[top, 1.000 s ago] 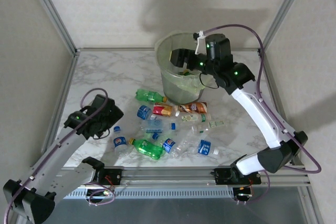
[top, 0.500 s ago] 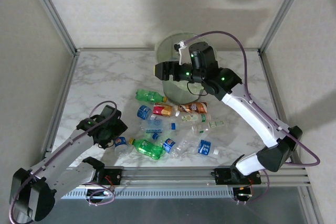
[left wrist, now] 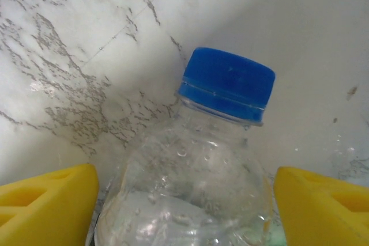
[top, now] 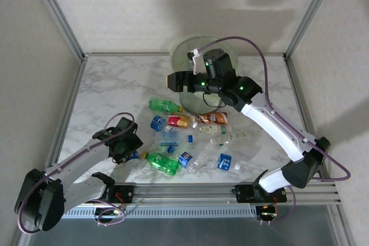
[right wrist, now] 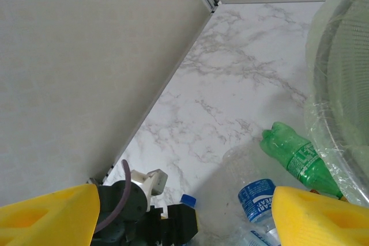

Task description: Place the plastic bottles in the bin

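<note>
Overhead, the bin stands at the back of the table, with bottles strewn before it. The right hand hovers by its left rim. The left hand is low over a blue-capped bottle.

Left wrist: yellow fingers flank the blue-capped bottle; I cannot tell whether they clamp it.

Right wrist: fingers wide apart and empty, bin at right.
</note>
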